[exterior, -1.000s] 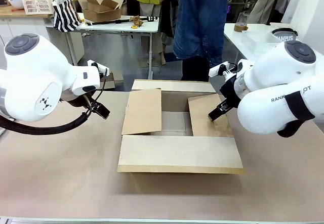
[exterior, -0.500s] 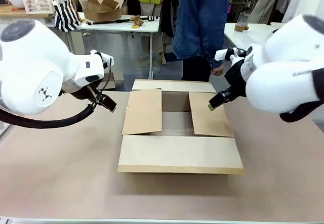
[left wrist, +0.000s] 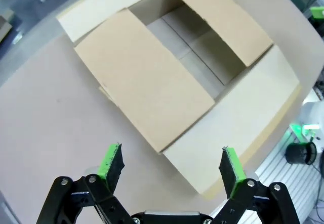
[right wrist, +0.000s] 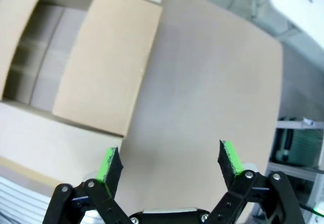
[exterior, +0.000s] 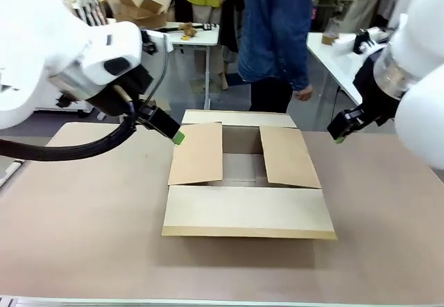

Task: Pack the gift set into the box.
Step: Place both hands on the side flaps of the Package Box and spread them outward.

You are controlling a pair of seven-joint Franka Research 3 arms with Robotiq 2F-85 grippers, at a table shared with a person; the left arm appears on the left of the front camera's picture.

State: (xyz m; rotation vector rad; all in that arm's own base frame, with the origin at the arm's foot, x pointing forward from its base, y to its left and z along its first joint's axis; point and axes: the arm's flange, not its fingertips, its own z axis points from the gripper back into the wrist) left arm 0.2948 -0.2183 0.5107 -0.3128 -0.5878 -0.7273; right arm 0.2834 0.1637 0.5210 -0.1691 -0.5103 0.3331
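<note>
The brown cardboard box (exterior: 244, 182) lies in the middle of the table with its near flap flat and its two side flaps partly folded over a gap onto the bare bottom. The box (left wrist: 167, 77) also fills the top of the left wrist view, and the box (right wrist: 66, 67) sits at the left of the right wrist view. My left gripper (exterior: 177, 137) hangs just left of the left flap, raised above the table, open (left wrist: 171, 164) and empty. My right gripper (exterior: 338, 138) hovers to the right of the box, open (right wrist: 168, 162) and empty. The gift set is out of view.
A person in a blue denim top (exterior: 276, 37) stands at the far side behind the box. A white table (exterior: 173, 33) with a smaller cardboard box (exterior: 139, 9) is at the back left, another white table (exterior: 333, 50) at the back right. The brown tabletop (exterior: 83, 210) spreads around the box.
Both arms have risen and pulled away. The left gripper moved right toward the left flap; the right gripper moved off the right flap, out to the right. The flaps stay put.
</note>
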